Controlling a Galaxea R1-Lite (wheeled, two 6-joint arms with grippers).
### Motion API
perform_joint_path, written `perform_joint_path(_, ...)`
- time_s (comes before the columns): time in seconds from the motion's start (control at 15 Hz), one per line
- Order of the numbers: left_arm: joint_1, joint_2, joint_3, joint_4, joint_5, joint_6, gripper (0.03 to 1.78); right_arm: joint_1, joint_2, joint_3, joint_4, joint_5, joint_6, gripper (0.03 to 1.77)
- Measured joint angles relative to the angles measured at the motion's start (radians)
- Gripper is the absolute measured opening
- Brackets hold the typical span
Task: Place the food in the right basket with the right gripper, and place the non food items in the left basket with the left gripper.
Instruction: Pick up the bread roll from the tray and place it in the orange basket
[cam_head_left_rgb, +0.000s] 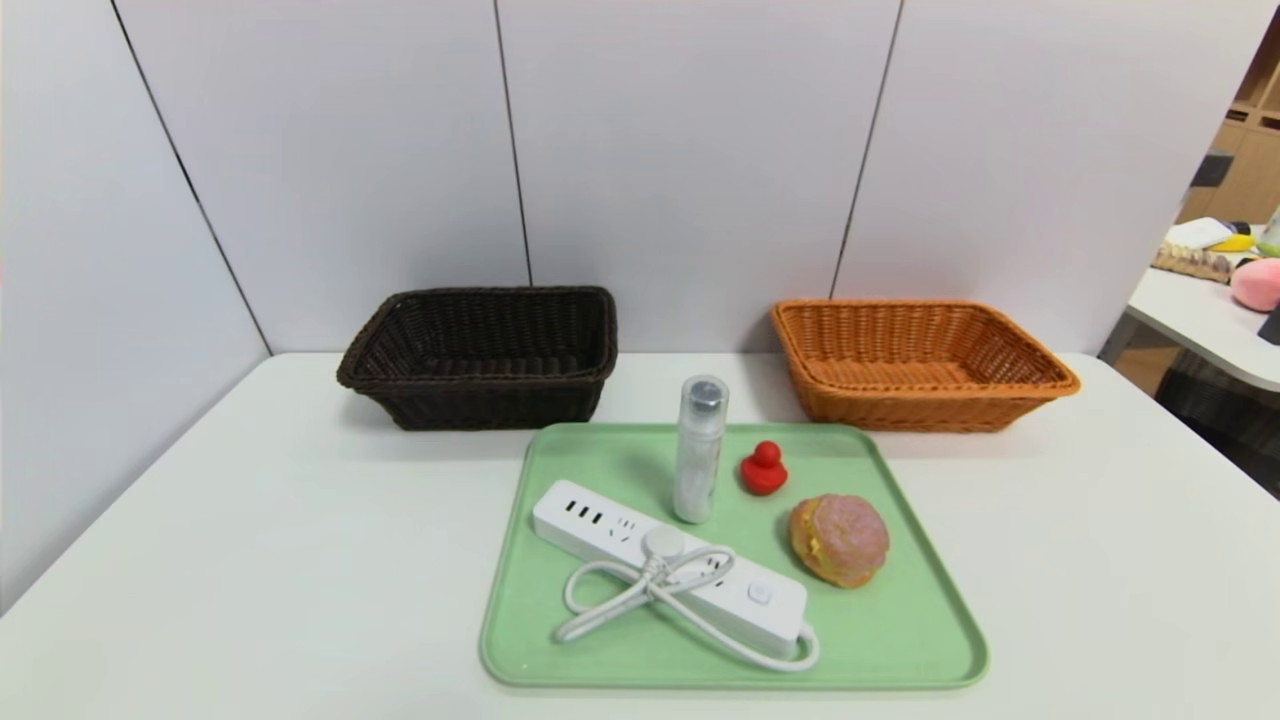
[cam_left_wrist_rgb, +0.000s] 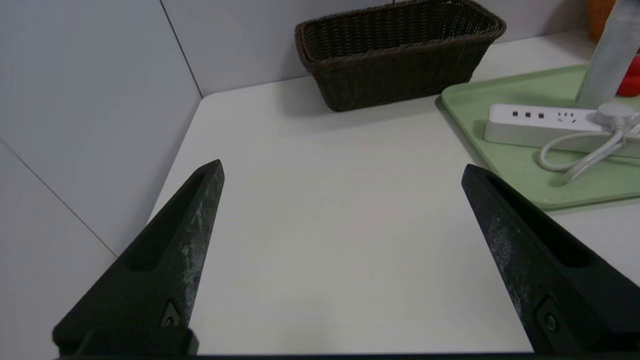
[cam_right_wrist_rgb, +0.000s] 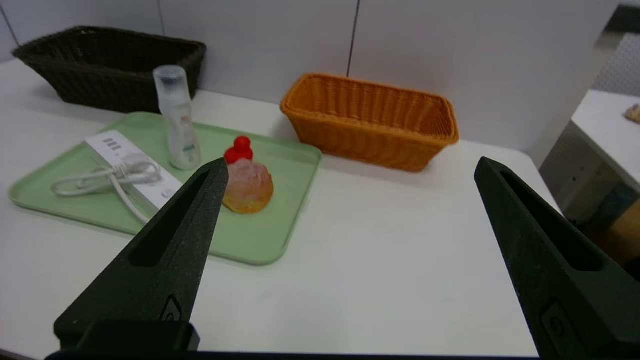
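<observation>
Bun (cam_head_left_rgb: 840, 540), bottle (cam_head_left_rgb: 699, 450), toy duck (cam_head_left_rgb: 765, 468) and power strip (cam_head_left_rgb: 670, 565) all sit on the green tray (cam_head_left_rgb: 930, 655) — sorting looks unstarted. Behind the tray on the counter (cam_head_left_rgb: 250, 560), the dark basket (cam_head_left_rgb: 490, 400) stands to its left, the orange basket (cam_head_left_rgb: 920, 405) to its right. The left gripper (cam_left_wrist_rgb: 343, 165) and right gripper (cam_right_wrist_rgb: 353, 160) hang before the tray's two sides, jaws spread, empty. Next probably calls for the right one to straddle the bun — clear of the duck.

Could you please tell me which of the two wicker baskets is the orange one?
The basket on the right, behind the tray's right half; the left basket is dark brown.
</observation>
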Motion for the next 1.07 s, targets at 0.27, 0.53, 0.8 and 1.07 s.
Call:
perform_joint_path(0.27,0.0,0.274,-0.301,0.006,-0.037,0.017,1.69,0.0,0.297,-0.35,0.013,0.078,-0.021,1.7)
perform_joint_path(0.53,-0.002,0.571,-0.511,0.009,-0.055,0.015,1.69,0.025,0.635,-0.645,0.03,0.076,-0.028,1.7)
perform_joint_path(0.8,-0.092,0.823,-0.616,0.014,-0.019,-0.028,1.69,0.18,0.965,-0.818,0.076,-0.083,0.023,1.7)
perform_joint_path(1.07,-0.327,0.966,-0.633,0.013,0.189,-0.172,1.69,0.338,1.192,-0.863,0.139,-0.238,0.157,1.7)
